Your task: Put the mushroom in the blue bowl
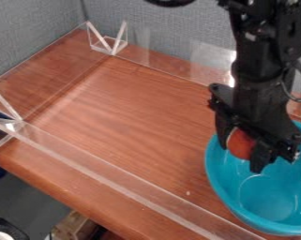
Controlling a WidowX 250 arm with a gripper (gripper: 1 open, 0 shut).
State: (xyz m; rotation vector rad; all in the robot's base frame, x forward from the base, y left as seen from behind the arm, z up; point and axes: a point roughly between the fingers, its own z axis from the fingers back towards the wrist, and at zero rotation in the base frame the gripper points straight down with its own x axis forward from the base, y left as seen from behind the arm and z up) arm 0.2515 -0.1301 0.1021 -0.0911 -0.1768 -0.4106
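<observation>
The blue bowl (272, 192) sits at the lower right of the wooden table, partly cut off by the frame edge. Over its far-left rim hangs my black gripper (247, 145), pointing almost straight down. It is shut on the mushroom (244, 143), whose reddish-brown cap shows between the fingers. The stem is hidden by the fingers.
A clear acrylic wall (102, 173) runs around the wooden tabletop (115, 103). Two clear triangular brackets stand at the back left corner (105, 37) and at the left edge (3, 127). A grey backdrop lies behind.
</observation>
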